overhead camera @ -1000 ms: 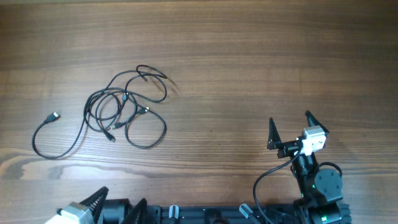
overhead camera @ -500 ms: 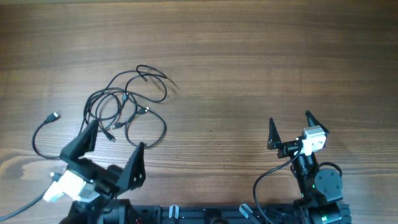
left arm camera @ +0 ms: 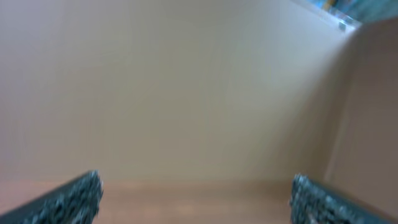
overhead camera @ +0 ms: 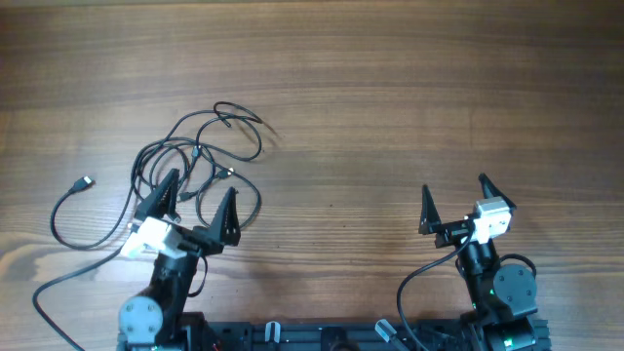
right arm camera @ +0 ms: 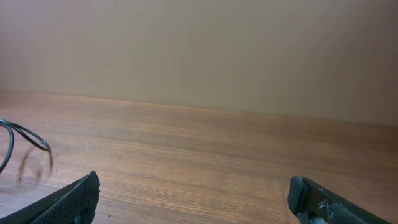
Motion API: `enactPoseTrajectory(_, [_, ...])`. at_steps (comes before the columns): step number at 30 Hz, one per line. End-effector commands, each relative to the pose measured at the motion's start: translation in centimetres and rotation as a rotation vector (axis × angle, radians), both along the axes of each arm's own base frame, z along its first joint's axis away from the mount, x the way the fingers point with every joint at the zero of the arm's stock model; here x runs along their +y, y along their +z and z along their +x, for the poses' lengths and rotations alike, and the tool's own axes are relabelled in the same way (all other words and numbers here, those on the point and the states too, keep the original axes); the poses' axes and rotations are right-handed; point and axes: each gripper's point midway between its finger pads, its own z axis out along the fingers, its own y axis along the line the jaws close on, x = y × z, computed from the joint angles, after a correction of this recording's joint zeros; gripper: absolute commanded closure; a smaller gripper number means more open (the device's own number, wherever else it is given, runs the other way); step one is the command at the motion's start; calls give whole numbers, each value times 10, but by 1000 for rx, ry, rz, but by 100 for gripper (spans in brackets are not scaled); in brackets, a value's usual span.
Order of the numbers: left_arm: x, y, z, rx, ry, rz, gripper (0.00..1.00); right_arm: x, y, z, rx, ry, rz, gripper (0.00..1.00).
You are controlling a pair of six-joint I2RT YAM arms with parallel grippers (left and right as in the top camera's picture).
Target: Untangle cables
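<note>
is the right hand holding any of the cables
No, the right hand is open and empty, well apart from the cables in the overhead view.

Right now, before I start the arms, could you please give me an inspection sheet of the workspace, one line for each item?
Surface: wooden table, brown grain, no stain seen.
Job's things: thin black cords in a loose tangle of loops on the left side; one plug lies apart, further left.
Clutter: nothing seen.
Hands: left hand open, over the near edge of the tangle, not touching it; right hand open, on the right side, far from the cords, holding nothing.
Cables: a thicker black wire loops beside the right arm base; another beside the left.
Surroundings: plain beige wall behind the table; the left wrist view is blurred.
</note>
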Motion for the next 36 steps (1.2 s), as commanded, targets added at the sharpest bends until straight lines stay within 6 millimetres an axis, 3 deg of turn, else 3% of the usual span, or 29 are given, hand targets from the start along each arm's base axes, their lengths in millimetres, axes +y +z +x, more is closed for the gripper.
enactPoseTrajectory(1, [22,-37,14,154,129,-28,0,2,2,-1,-11,11,0,0])
enactPoseTrajectory(6, [38,-99,19,408,227,-20,0,2,2,-1,-10,11,0,0])
enactPoseTrajectory(36, [42,-98,20,405,249,-24,0,2,2,-1,-11,11,0,0])
